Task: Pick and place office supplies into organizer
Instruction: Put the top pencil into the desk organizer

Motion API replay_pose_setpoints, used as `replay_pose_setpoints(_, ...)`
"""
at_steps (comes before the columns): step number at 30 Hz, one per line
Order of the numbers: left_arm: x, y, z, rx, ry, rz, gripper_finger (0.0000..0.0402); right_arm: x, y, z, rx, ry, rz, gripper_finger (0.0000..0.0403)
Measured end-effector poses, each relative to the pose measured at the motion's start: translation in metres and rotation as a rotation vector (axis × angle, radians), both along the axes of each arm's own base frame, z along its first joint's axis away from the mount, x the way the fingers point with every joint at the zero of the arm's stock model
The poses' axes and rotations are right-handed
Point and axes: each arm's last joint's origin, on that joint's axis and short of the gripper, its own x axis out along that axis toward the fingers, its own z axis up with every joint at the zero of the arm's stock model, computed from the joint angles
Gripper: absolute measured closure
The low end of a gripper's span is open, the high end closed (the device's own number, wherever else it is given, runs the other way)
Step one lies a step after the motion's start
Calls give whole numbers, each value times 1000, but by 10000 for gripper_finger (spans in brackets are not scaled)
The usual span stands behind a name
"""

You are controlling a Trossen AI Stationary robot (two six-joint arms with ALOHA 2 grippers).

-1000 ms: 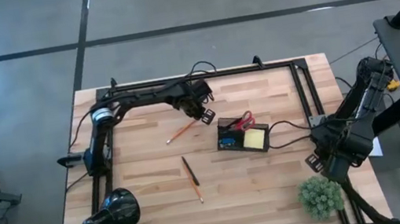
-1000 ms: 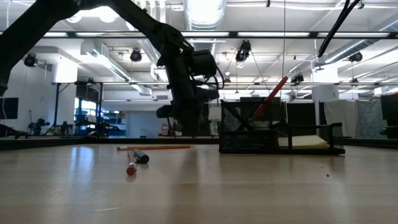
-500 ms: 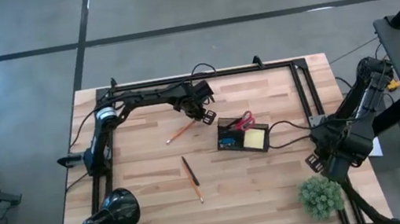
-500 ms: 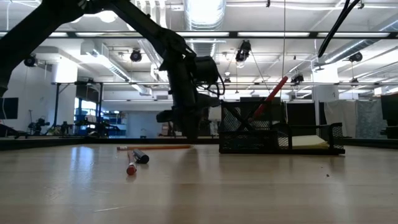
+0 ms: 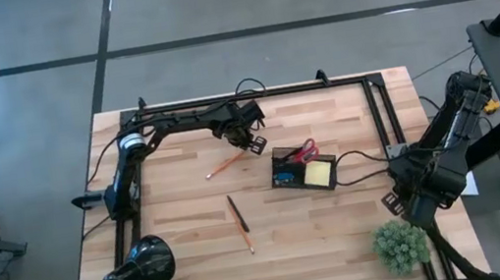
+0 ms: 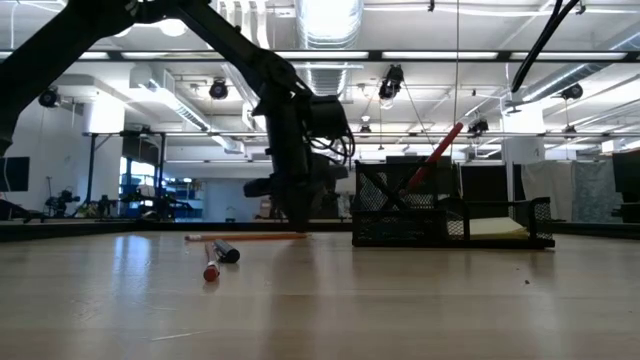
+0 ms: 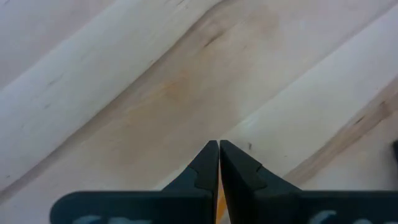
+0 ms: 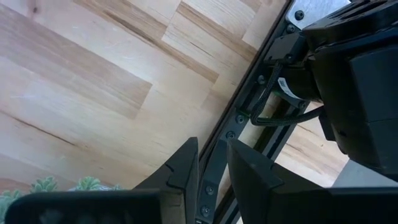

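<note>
High view – left gripper (image 5: 252,142): it is placed near the far middle of the table (image 5: 344,235), just beside the upper end of the orange pencil (image 5: 224,166) and a little way left of the organizer (image 5: 303,169).
High view – supplies: red-handled scissors (image 5: 303,150), a blue piece (image 5: 285,176) and a yellow note pad (image 5: 318,175) are seen inside the organizer; a second, dark pencil (image 5: 239,220) lies apart, nearer the table's middle.
High view – right gripper (image 5: 395,203): it is parked at the right edge by the green plant ball (image 5: 401,244).
Low view – left gripper (image 6: 290,215): it is lowered to about table level at the right end of the orange pencil (image 6: 245,237); whether the pencil is touched cannot be told from here.
Low view – risk: the pencil is thin and lies flat, so it may be pushed or rolled away if the tips land beside it.
Left wrist view – fingers (image 7: 208,167): they are pressed together with no gap, over bare wood; only a thin orange sliver is seen low between them.
Left wrist view – risk: with the tips together, the pencil cannot be taken in, and a descent would likely press on it or skid it toward the organizer; if only the very end is nipped, it may pivot and drop on lifting.
Right wrist view – right gripper (image 8: 211,163): its fingers are slightly parted and empty, above the table's edge rail.
Right wrist view – risk: little is judged to arise here while this arm waits.
</note>
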Motion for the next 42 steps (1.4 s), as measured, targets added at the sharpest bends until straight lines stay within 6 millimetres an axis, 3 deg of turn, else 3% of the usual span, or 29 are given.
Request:
replay_pose_setpoints(9,-1,-1,-2,-12,4,-2,402,0,0,0,0,1,3,326)
replay_pose_setpoints(15,8,-2,8,-5,-61,-19,402,0,0,0,-1,1,3,326)
replay_pose_setpoints(23,4,-14,-3,-31,-9,-39,402,0,0,0,1,0,3,326)
replay_pose_setpoints(32,10,-21,17,10,-37,-322,401,0,0,0,1,1,10,326)
replay_pose_setpoints(35,5,-23,24,-118,-7,-216,401,0,0,0,2,1,9,326)
replay_pose_setpoints(38,1,-22,26,-90,50,-113,401,0,0,0,0,2,11,326)
replay_pose_setpoints(42,6,-20,28,-74,-4,-68,401,0,-1,-2,-8,7,19,326)
